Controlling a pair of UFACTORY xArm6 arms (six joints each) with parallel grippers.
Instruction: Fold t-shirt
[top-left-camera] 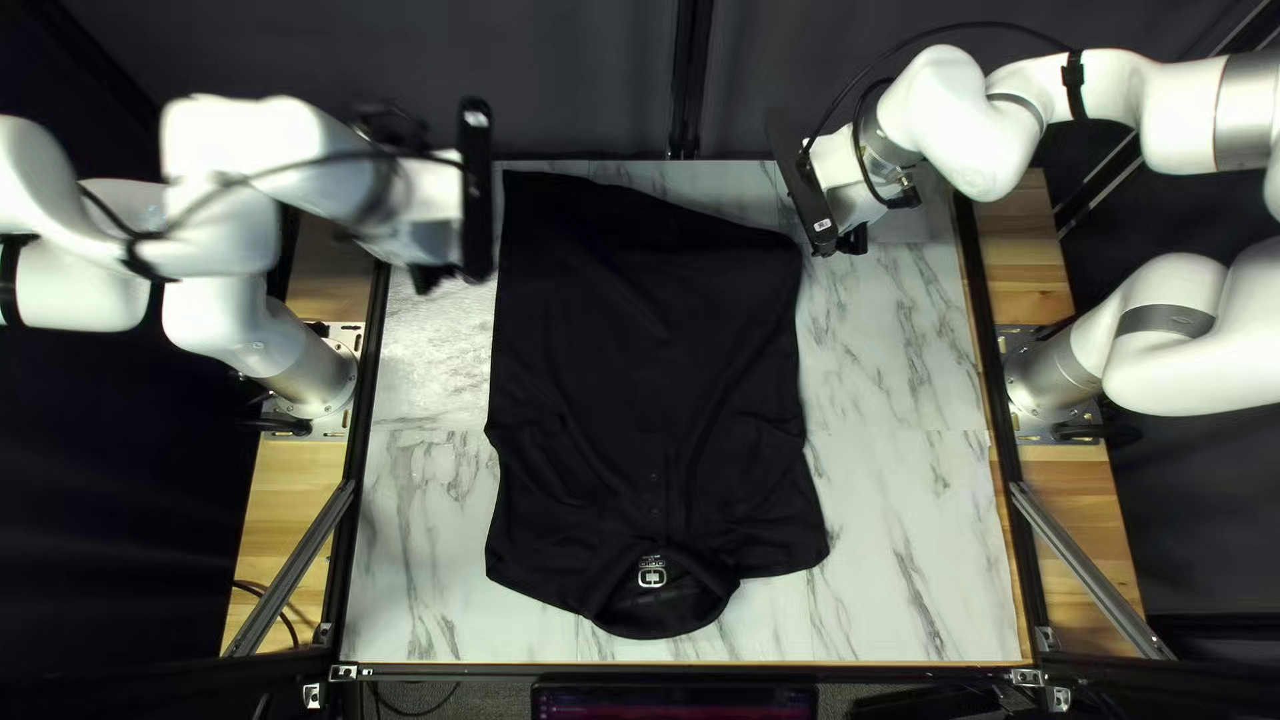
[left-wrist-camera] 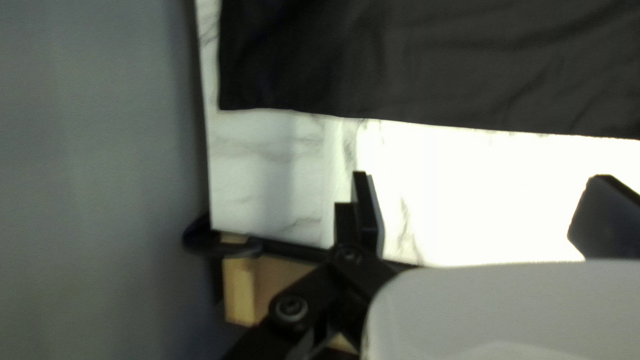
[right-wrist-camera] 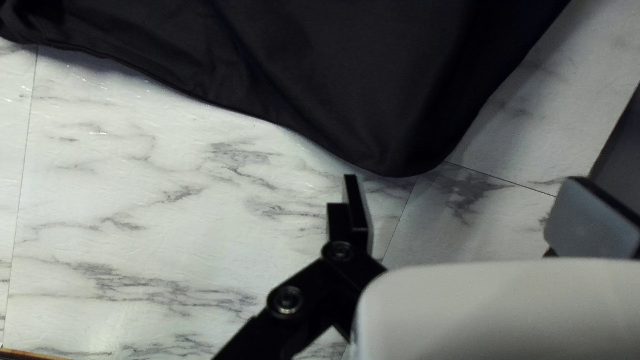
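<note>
The top left view looks down at a slant from above the near edge of the table point(top-left-camera: 907, 507) toward the curtain point(top-left-camera: 574, 80), covering the whole shirt point(top-left-camera: 640, 334). Nearer, the left wrist view faces its far left corner, the right wrist view its far right.

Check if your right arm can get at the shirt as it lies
Probably yes: my right gripper is open, a corner of the shirt lies just ahead, and nothing shows between them.

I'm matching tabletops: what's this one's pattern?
White with grey marble veining; the tabletop shows best in right wrist view.
</note>
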